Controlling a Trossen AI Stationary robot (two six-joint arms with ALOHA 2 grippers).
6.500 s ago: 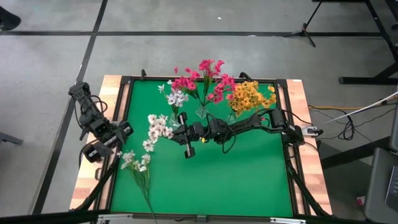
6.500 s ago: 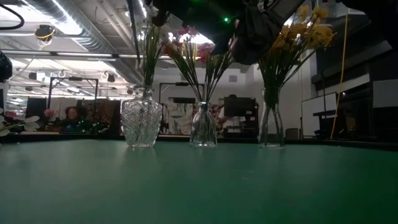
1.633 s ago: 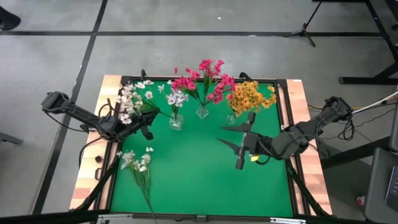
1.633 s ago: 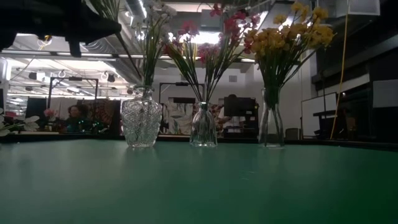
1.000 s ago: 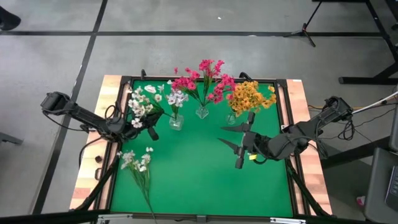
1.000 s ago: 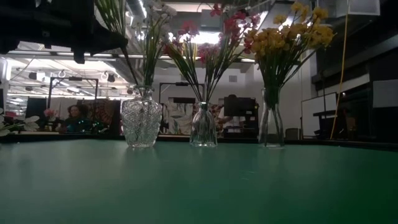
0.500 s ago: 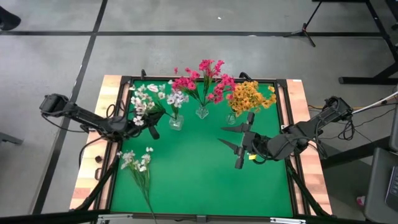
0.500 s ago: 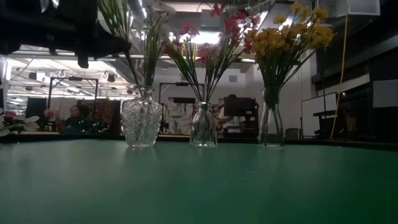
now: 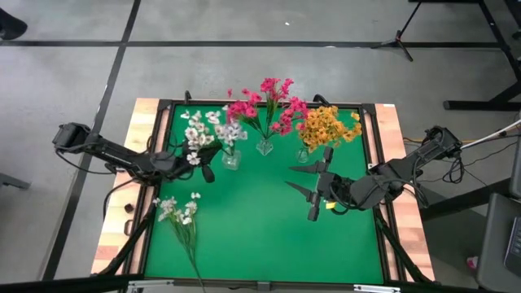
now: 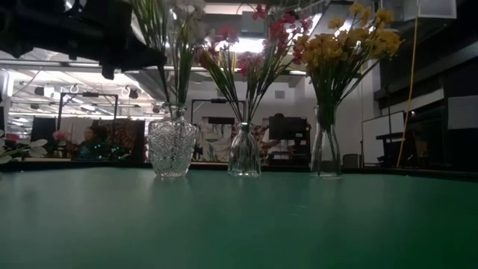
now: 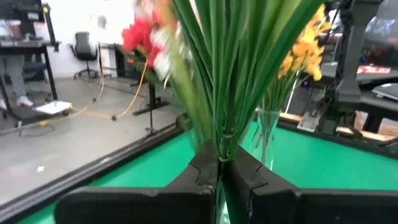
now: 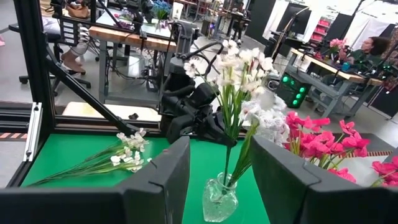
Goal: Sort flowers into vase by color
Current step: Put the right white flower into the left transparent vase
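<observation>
So the left gripper (image 9: 198, 165) has its two dark fingers pinched tight on the green stems of a bunch of white-blossomed artificial flowers (image 9: 195, 130), and it's holding them right over the cut-glass vase (image 9: 231, 159) at the back left of the green table mat (image 9: 260, 228). In the left wrist view you can see the stems squeezed between the pads (image 11: 200, 169), fanning up and away. Low grip on the stems makes sense, I think: it leaves the ends free to feed into the narrow neck.

That vase already has a white sprig in it, so this is the matching spot. Next to it the slim clear glass vase (image 9: 264, 147) has the magenta-pink flowers (image 9: 264, 102), and the taller clear vase (image 10: 326, 142) holds the yellow-orange flowers (image 9: 326, 126). From the low view the stems look like they're reaching down into the mouth of the cut-glass one, but I can't tell how deep.

One more loose white sprig (image 9: 181, 218) lies flat near the mat's front left edge, well apart from the vases, so probably one more trip after this.

The right gripper (image 9: 313, 189) is parked mid-table on the right side, fingers partly open, holding nothing.
</observation>
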